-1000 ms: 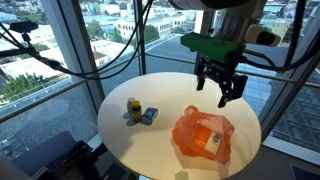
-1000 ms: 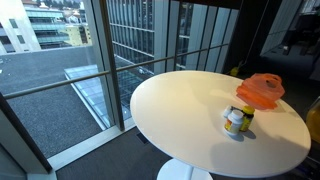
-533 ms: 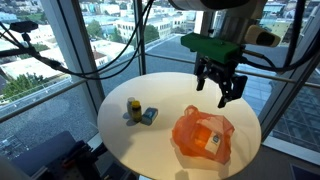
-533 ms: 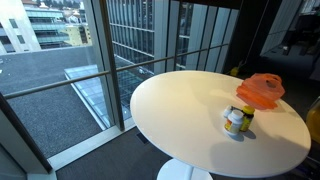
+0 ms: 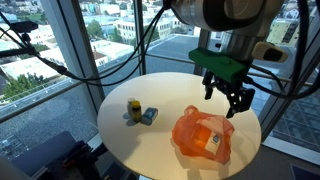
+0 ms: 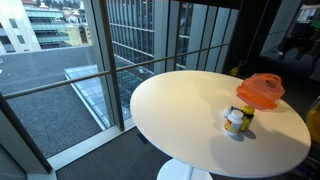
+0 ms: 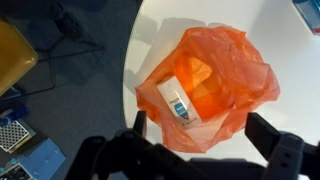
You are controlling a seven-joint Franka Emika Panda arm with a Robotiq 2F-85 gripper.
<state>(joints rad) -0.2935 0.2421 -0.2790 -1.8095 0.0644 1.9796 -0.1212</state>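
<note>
orange bag (image 7: 215,75): crumpled, translucent, perhaps a white carton (image 7: 178,103) inside | fingers (image 7: 272,138): spread

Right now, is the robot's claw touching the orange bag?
Apart. In an exterior view the open claw hangs above the bag, with white table showing between them.
</note>
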